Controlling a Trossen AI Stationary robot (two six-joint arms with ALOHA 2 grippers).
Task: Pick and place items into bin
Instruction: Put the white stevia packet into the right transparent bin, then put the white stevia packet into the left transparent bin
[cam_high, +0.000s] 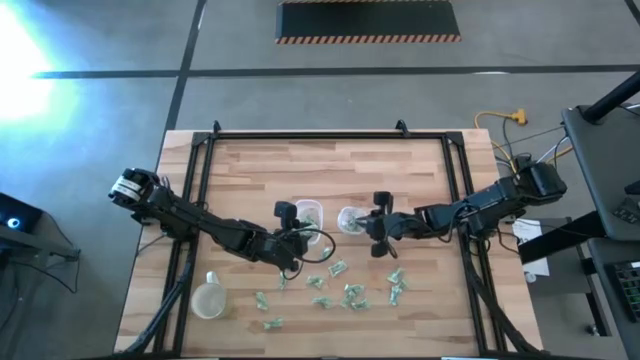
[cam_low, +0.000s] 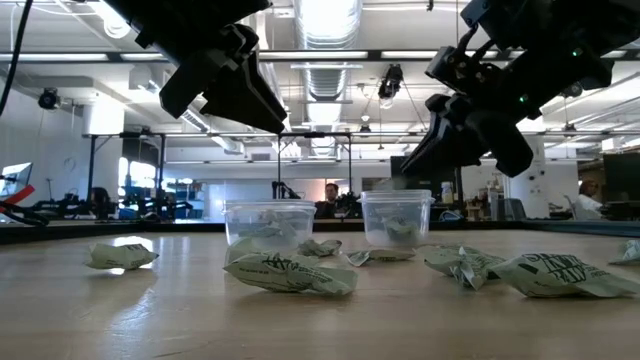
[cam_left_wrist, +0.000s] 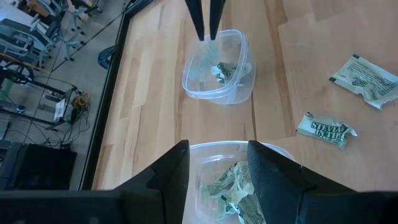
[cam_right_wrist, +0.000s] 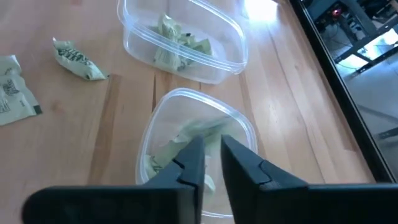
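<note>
On wood: crinkly packets; clear tubs

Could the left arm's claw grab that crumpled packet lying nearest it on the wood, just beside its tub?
Probably yes. The left claw hangs open above its clear tub, holding nothing, and the packet lies alone on bare table with nothing over it. The right claw is busy over the other tub.

The wooden table carried two clear containers, one beneath each gripper, green-white wrapped pieces scattered just nearside of both grippers, and a white mug outboard of the left gripper.
</note>
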